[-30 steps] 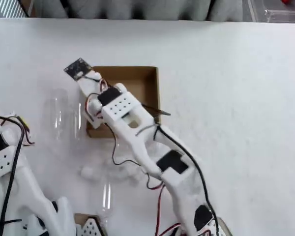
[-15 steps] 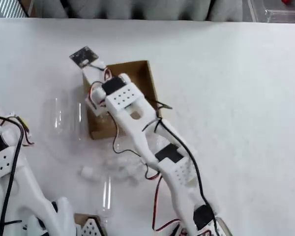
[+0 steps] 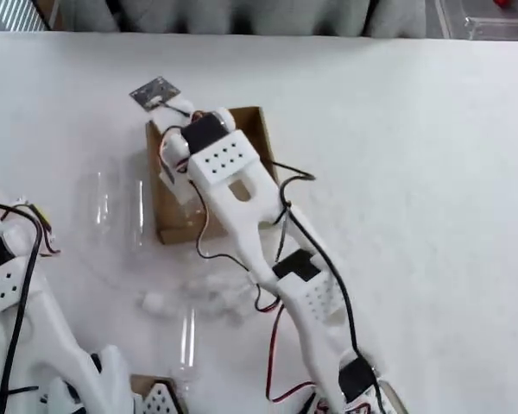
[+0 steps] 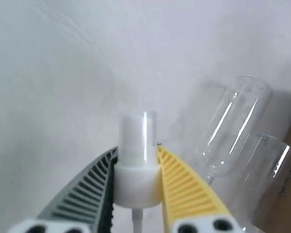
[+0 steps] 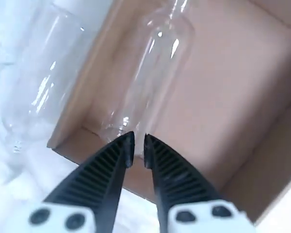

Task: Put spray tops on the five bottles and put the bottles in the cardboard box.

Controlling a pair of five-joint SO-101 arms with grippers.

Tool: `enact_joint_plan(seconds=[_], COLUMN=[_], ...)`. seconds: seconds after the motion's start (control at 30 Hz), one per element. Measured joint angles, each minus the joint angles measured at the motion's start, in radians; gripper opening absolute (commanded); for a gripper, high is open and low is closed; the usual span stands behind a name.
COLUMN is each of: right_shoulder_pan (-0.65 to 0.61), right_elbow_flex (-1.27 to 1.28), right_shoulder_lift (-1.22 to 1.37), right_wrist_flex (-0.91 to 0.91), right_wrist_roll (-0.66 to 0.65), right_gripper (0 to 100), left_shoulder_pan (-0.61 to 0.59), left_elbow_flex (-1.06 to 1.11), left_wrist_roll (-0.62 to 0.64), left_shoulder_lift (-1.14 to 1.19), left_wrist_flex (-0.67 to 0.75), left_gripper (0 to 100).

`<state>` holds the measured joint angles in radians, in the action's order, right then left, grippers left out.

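Observation:
My left gripper (image 4: 137, 194) is shut on a white spray top (image 4: 137, 165) with a clear cap, held above the white table. Two clear bottles (image 4: 233, 131) lie on their sides beyond it; from above they (image 3: 116, 211) lie just left of the cardboard box (image 3: 177, 222). My right arm (image 3: 233, 181) stretches over the box. Its gripper (image 5: 139, 148) has black fingers almost touching, with nothing between them, at the base of a clear bottle (image 5: 150, 73) lying inside the box (image 5: 223, 97). Another bottle (image 3: 186, 341) lies nearer the front.
A heap of white spray tops (image 3: 203, 295) lies on the table in front of the box. A further clear bottle (image 5: 39, 92) rests against the box's outer wall. The left arm (image 3: 17, 319) fills the near left corner. Open table lies to the right.
The right arm has swung toward the back and a little to the right over the box. The box has turned and slid a little to the left. The left arm has kept still.

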<state>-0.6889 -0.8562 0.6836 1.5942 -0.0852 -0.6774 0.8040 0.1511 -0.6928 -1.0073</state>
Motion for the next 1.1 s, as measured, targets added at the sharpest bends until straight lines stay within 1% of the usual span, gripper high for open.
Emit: enact_joint_plan(seconds=[0.07,0.27,0.37,0.57,0.77,1.0,1.1], right_shoulder_pan=[0.000,-0.002,-0.003,-0.032,-0.043,-0.057,-0.058], right_elbow_flex=[-0.020,-0.032,-0.032,-0.060,-0.075,-0.097,-0.103], right_shoulder_lift=[0.000,0.035,0.100,0.158,0.167,0.207,0.221], right_wrist_flex=[0.003,-0.038,-0.075,-0.120,-0.120,-0.120,-0.120], right_wrist_roll=[0.000,0.000,0.000,0.000,0.044,0.057,0.057], right_gripper=[7.0,25.2,27.6,27.6,26.9,10.8,5.7], left_shoulder_pan=[0.000,0.000,0.000,0.000,0.000,0.000,0.000], left_elbow_flex=[0.000,0.000,0.000,0.000,0.000,0.000,0.000], left_wrist_roll=[0.000,0.000,0.000,0.000,0.000,0.000,0.000], left_shoulder_lift=[0.000,0.000,0.000,0.000,0.000,0.000,0.000], left_wrist_flex=[0.000,0.000,0.000,0.000,0.000,0.000,0.000], left_gripper=[2,2,2,2,2,2,2])
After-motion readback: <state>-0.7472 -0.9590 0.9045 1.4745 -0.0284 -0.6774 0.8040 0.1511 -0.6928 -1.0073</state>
